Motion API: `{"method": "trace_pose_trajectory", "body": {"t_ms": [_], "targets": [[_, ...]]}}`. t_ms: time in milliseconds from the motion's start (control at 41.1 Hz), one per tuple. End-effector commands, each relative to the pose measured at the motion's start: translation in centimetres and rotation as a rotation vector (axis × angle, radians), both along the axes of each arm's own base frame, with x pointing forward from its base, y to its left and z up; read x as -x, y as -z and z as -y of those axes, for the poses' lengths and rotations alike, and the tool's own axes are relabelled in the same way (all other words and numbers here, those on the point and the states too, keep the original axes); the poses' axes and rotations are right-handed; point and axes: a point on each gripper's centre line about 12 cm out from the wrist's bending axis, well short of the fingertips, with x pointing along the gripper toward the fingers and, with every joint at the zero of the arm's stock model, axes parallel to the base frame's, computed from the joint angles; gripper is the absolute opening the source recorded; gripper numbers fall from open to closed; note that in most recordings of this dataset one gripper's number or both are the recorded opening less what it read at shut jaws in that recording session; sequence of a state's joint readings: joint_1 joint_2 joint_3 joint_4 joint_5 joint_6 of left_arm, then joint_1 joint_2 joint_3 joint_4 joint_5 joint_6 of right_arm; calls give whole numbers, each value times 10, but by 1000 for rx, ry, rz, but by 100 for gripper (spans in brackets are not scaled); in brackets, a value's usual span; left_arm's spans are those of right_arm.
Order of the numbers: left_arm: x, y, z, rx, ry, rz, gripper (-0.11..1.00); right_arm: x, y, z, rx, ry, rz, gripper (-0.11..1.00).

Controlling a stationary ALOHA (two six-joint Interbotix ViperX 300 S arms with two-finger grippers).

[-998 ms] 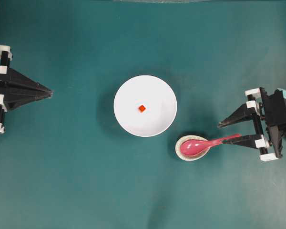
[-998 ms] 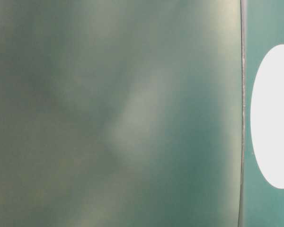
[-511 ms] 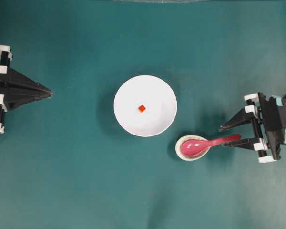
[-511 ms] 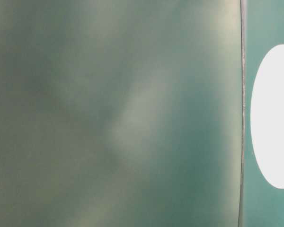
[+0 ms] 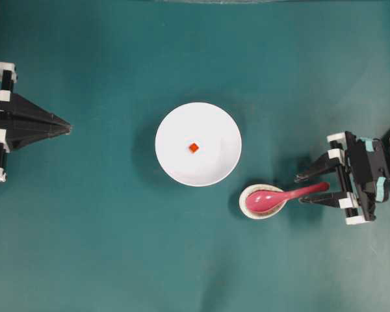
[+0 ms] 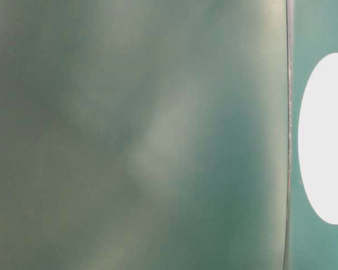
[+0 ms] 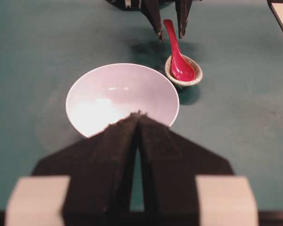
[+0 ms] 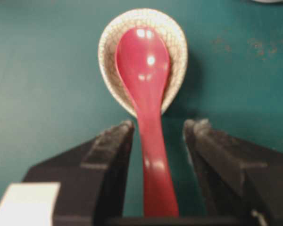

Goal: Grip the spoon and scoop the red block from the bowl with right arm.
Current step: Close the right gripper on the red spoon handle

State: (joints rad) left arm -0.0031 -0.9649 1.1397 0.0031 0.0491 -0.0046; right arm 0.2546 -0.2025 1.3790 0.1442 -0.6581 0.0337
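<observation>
Beside bowl (image 5: 198,144): right gripper (image 5: 305,187) spread wide, straddling spoon (image 5: 283,195) handle, gaps both sides.

A blurred grey-green surface (image 6: 135,135) fills most of the view. Right of it, past a thin vertical edge (image 6: 288,135), a white oval (image 6: 325,138) is cut off.

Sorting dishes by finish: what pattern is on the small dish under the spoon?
Cream with a dark crackle pattern on the small dish, clearest in the right wrist view.

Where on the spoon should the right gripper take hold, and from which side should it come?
Grip the spoon by its handle, probably mid-length, coming from the handle's end. The scoop lies in the small speckled dish, while the handle sticks out free above the table, already between the open right gripper fingers.
</observation>
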Motion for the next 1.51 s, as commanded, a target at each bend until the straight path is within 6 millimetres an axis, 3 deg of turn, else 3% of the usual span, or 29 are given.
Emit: {"method": "trace_pose_trajectory", "body": {"t_ms": [0,657,852,1144,1484], "targets": [[-3,-10,0,0,1,21,0,-5,-3,-2,-4,-4,29,54],[-3,-10,0,2,1,21,0,-8,2,-8,-1,-23,22,53],[-3,-10,1,2,3,21,0,-8,2,-8,-1,-23,22,47],[-3,-10,0,2,1,21,0,-8,3,-8,-1,-23,20,27],[-3,-10,0,2,1,21,0,-15,-5,-10,-10,-23,49,25]]}}
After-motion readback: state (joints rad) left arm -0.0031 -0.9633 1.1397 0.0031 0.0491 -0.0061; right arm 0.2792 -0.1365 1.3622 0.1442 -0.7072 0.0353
